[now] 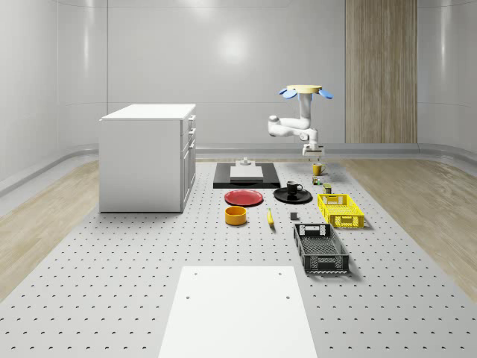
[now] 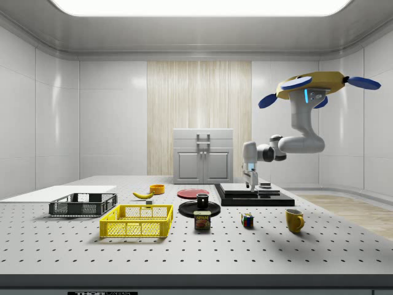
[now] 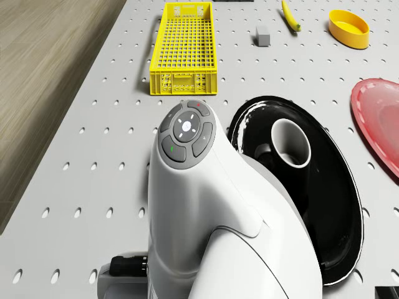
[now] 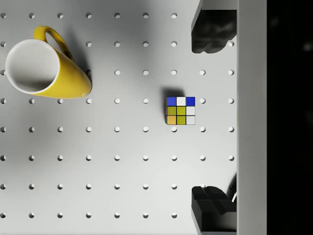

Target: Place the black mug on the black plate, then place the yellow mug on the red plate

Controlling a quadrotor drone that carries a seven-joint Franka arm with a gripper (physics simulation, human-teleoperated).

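One Mug Placed, Second Mug Pending

The black mug (image 1: 294,186) is seen upright on the black plate (image 1: 293,196), so the first step is judged complete. The step in hand is judged to be the approach to the yellow mug (image 4: 45,63).

The drone (image 2: 313,86) is shown hovering above the desk (image 1: 149,253), over its far end near the black platform (image 2: 255,195) and the black plate. The arm is bent downward, and the tool (image 1: 313,153) is held well above the desk, close above the yellow mug in the whole-scene view. In the wrist view the tool's fingers (image 4: 212,32) are spread wide and nothing is held between them; the desk and a colour cube (image 4: 180,110) lie beneath the gap.

The yellow mug is upright on the desk, apart from the cube, and lies to one side of the tool's line. The red plate (image 1: 244,197) is bare and lies just beside the black plate.

For the next move, the tool must be brought over the yellow mug, lowered, and closed on its wall or rim. A grasp on the upright mug may slip.
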